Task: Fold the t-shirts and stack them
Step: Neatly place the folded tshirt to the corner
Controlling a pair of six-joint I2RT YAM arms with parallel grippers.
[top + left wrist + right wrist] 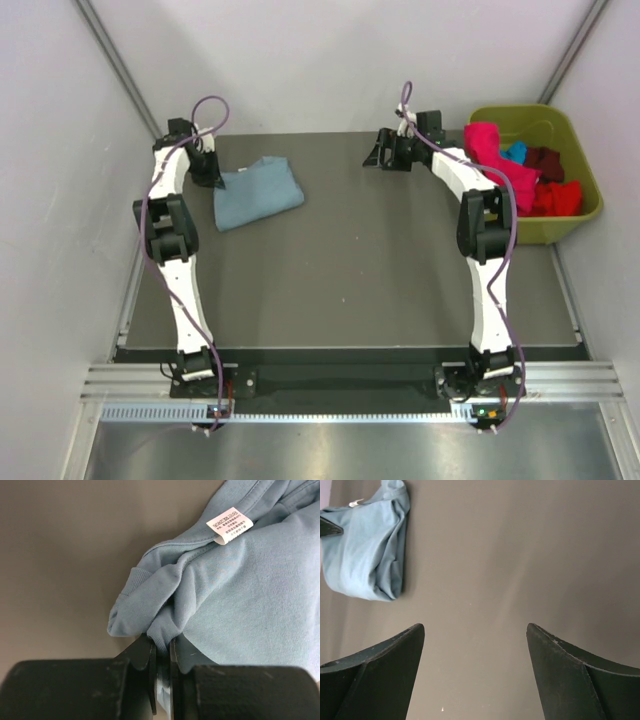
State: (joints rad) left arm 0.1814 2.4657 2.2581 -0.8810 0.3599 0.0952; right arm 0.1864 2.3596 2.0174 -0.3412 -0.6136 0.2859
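Soft dusty grey-blue cloth t-shirt [258,192] lies folded near the dark grey desk's [380,270] far left corner; we judge it light, limp and quick to sag, best taken at a hem or shoulder seam. Our left tool [162,652] is almost closed, pinching a fold at its edge; the right tool [475,640] gapes wide, holding nothing. A white sewn-in label [229,525] carries print too fine to read. Pink, red, maroon and turquoise tees [490,140] fill the olive-green plastic bin [588,165] by the far right corner.

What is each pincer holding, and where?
The left pincer pinches a bunched fold at the edge of the grey-blue t-shirt; the right pincer is open, empty.
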